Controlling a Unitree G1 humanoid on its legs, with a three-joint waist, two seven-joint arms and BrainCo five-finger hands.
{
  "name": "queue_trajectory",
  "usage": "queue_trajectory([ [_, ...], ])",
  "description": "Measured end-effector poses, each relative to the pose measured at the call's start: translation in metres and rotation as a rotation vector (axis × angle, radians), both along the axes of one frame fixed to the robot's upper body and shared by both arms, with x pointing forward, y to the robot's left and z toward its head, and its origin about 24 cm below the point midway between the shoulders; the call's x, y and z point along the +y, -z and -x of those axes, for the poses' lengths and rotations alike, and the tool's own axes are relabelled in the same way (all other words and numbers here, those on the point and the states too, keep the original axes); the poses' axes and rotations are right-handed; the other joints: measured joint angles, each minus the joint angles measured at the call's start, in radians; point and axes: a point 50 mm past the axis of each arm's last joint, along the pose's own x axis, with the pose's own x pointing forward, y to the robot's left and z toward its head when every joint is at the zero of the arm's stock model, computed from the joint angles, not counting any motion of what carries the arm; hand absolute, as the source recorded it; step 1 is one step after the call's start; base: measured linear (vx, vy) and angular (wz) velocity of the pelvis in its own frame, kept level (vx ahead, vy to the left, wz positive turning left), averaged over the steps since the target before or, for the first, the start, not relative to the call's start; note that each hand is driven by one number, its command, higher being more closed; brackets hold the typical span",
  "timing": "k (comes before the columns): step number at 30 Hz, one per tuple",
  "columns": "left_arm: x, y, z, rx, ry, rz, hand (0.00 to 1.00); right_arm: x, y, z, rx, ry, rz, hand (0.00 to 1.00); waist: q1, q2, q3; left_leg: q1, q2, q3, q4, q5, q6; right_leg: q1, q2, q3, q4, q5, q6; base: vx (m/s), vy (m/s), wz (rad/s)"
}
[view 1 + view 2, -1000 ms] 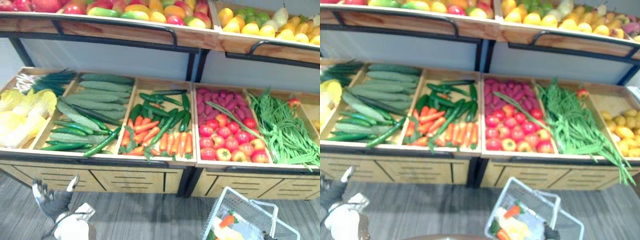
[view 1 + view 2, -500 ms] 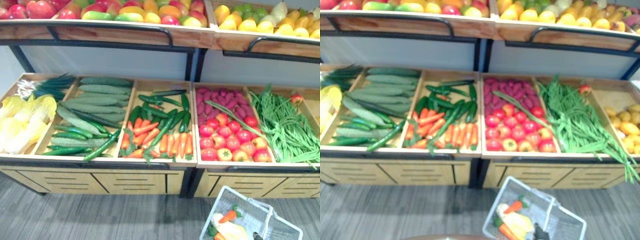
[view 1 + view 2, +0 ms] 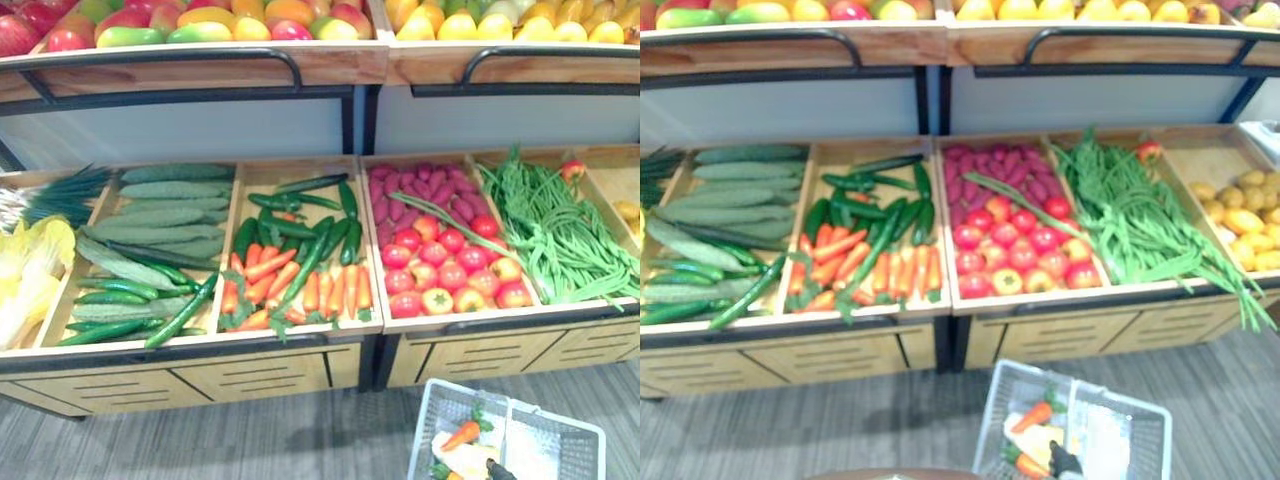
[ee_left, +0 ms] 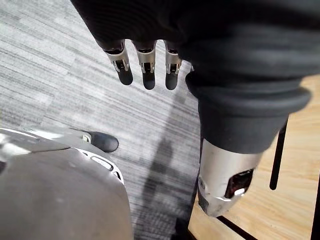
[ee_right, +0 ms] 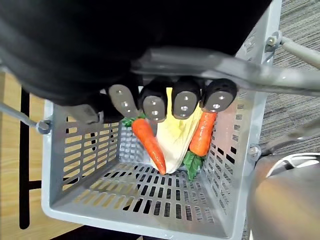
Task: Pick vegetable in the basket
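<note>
1. The basket point(image 5: 80, 165) hangs from my right fingers point(image 5: 185, 102), which are curled round its handle point(image 5: 260, 80). Two carrots point(image 5: 148, 145) and a pale yellow leafy vegetable point(image 5: 175, 140) lie inside.
2. In the eye views, the picture's lower edge cuts off the basket's near end.
3. My left fingers point(image 4: 146, 62) hang loose over the floor point(image 4: 60, 75), holding nothing.
4. The produce stand point(image 3: 300, 345) stands beyond the basket.

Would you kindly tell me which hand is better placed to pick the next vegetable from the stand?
Left. The left hand hangs open and empty above the floor, while the right hand is curled round the basket handle, so it is occupied.
</note>
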Motion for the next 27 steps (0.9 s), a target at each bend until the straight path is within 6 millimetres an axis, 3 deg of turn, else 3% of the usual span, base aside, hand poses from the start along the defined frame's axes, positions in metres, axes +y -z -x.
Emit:
queue_trajectory([
  [4,0.0,-0.001,-0.005,-0.011,0.025,-0.004,0.0,-0.001,-0.002,-0.007,-0.019,-0.018,0.006,1.0,-0.001,0.003,0.052,0.018,0.02,0.041,0.079,-0.051,-0.003,-0.007,0.0,0.048,0.077,-0.034,-0.001,-0.02,0.0,-0.32],
  [7,0.005,-0.003,-0.018,-0.035,0.091,-0.027,0.0,-0.003,-0.006,-0.019,-0.074,-0.022,0.017,1.0,-0.004,0.001,0.093,0.015,0.047,0.097,0.192,-0.117,0.006,-0.091,-0.013,0.128,0.269,-0.078,0.0,-0.06,0.047,-0.49],
  [10,0.009,-0.005,-0.026,-0.038,0.135,-0.057,0.0,0.004,-0.009,-0.028,-0.137,-0.009,0.006,1.0,-0.009,-0.031,0.115,0.03,0.038,0.183,0.195,-0.13,0.015,-0.167,-0.016,0.214,0.347,-0.066,-0.001,-0.14,0.074,-0.93],
  [12,0.01,-0.006,-0.029,-0.043,0.131,-0.07,0.0,0.011,-0.011,-0.035,-0.176,-0.008,-0.006,1.0,-0.013,-0.038,0.125,0.038,0.053,0.305,0.207,-0.146,0.025,-0.194,0.022,0.231,0.267,0.056,-0.011,-0.21,0.067,-1.74],
  [13,0.01,-0.006,-0.029,-0.045,0.151,-0.081,0.0,0.014,-0.014,-0.042,-0.201,-0.012,-0.01,1.0,-0.009,-0.008,0.136,0.038,0.09,0.437,0.195,-0.134,0.05,-0.182,0.045,0.155,0.146,0.162,-0.034,-0.27,0.06,-1.98],
  [14,0.011,-0.008,-0.034,-0.062,0.161,-0.088,0.0,0.013,-0.015,-0.043,-0.208,-0.008,-0.002,1.0,-0.011,-0.01,0.148,0.039,0.092,0.47,0.188,-0.131,0.055,-0.194,0.026,0.065,0.209,0.111,-0.092,-0.34,0.073,-2.08],
  [15,0.011,-0.01,-0.044,-0.098,0.162,-0.099,0.0,0.004,-0.018,-0.047,-0.227,0.001,0.025,1.0,-0.018,-0.01,0.171,0.048,0.098,0.537,0.183,-0.126,0.062,-0.192,-0.033,-0.106,0.376,-0.026,-0.155,-0.2,0.046,-1.33],
  [18,0.013,-0.012,-0.047,-0.105,0.172,-0.112,0.0,0.0,-0.015,-0.039,-0.188,0.018,0.032,1.0,-0.014,-0.014,0.176,0.057,0.143,0.676,0.206,-0.125,0.063,-0.135,-0.137,-0.275,0.586,-0.129,-0.134,-0.1,0.003,-1.57],
  [21,0.015,-0.012,-0.049,-0.104,0.187,-0.125,0.0,0.001,-0.01,-0.028,-0.134,0.058,0.034,1.0,-0.026,-0.024,0.17,0.076,0.157,0.799,0.224,-0.118,0.051,-0.08,-0.225,-0.245,0.698,-0.151,-0.098,-0.01,-0.124,-1.4],
  [22,0.015,-0.013,-0.054,-0.113,0.189,-0.125,0.0,0.0,-0.007,-0.023,-0.104,0.089,0.026,1.0,-0.035,-0.033,0.164,0.075,0.176,0.848,0.265,-0.118,0.051,-0.069,-0.219,-0.203,0.636,-0.18,-0.042,0.04,-0.266,-1.31],
  [23,0.013,-0.013,-0.055,-0.115,0.189,-0.12,0.0,-0.002,-0.007,-0.021,-0.096,0.099,0.027,1.0,-0.042,-0.033,0.16,0.075,0.187,0.866,0.282,-0.117,0.051,-0.067,-0.198,-0.205,0.605,-0.195,-0.04,0.04,-0.272,-1.22],
  [25,0.001,-0.01,-0.055,-0.115,0.205,-0.09,0.0,-0.014,-0.006,-0.014,-0.064,0.111,0.049,1.0,-0.045,0.018,0.135,0.076,0.214,0.899,0.285,-0.091,0.039,-0.068,-0.122,-0.194,0.488,-0.2,-0.039,0.0,-0.287,-1.19],
  [27,-0.011,-0.008,-0.059,-0.119,0.217,-0.058,0.0,-0.023,-0.007,-0.01,-0.041,0.112,0.068,1.0,-0.046,0.035,0.124,0.09,0.231,0.931,0.304,-0.062,0.037,-0.062,-0.081,-0.182,0.4,-0.2,-0.039,-0.01,-0.299,-1.3],
])
